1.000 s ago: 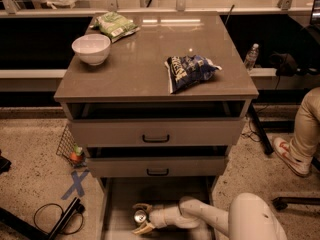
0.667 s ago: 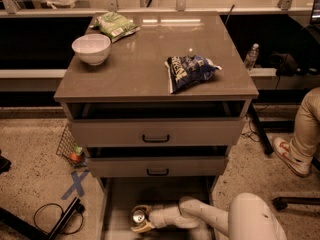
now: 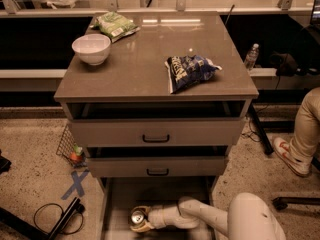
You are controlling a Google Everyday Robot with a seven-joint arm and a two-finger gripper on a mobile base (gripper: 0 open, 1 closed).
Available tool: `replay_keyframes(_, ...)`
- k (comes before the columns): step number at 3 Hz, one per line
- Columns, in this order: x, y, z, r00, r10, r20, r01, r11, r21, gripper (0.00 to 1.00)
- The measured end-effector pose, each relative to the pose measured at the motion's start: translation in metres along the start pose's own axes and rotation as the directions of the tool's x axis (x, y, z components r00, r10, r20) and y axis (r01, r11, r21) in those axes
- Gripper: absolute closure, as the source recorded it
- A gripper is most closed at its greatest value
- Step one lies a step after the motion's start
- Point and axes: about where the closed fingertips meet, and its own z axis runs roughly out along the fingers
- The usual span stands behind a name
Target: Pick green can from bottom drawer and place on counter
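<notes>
The green can [image 3: 137,217] stands in the bottom drawer [image 3: 120,194], near its front, showing its shiny silver top. My gripper [image 3: 140,220] reaches in from the right on a white arm and its fingers wrap around the can. The can's green side is mostly hidden by the fingers. The counter [image 3: 145,69] is the glossy grey-brown top of the cabinet, above the two shallower drawers.
On the counter lie a white bowl [image 3: 91,48], a green snack bag [image 3: 114,24] and a blue snack bag [image 3: 189,71]. A water bottle [image 3: 251,57] stands behind right. A person's leg and shoe [image 3: 300,139] are at right. Cables [image 3: 55,216] and a wire basket [image 3: 70,146] lie at left.
The gripper and can stay in nearly the same spot in the bottom drawer; no clear movement.
</notes>
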Motion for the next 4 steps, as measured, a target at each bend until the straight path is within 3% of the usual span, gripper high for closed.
replay_keyframes(1,-0.007,0.000,-0.005,0.999,0.026,0.024,-0.025,0.9997,-0.006,1.00)
replay_keyframes(2,-0.043,-0.015,-0.044,0.999,0.032,0.039,-0.035,0.9977,0.059,1.00)
replay_keyframes(3,-0.103,-0.022,-0.112,0.999,0.027,0.034,-0.032,0.9852,0.169,1.00)
replay_keyframes(4,-0.170,-0.022,-0.185,0.999,0.033,-0.004,-0.030,0.9528,0.302,1.00)
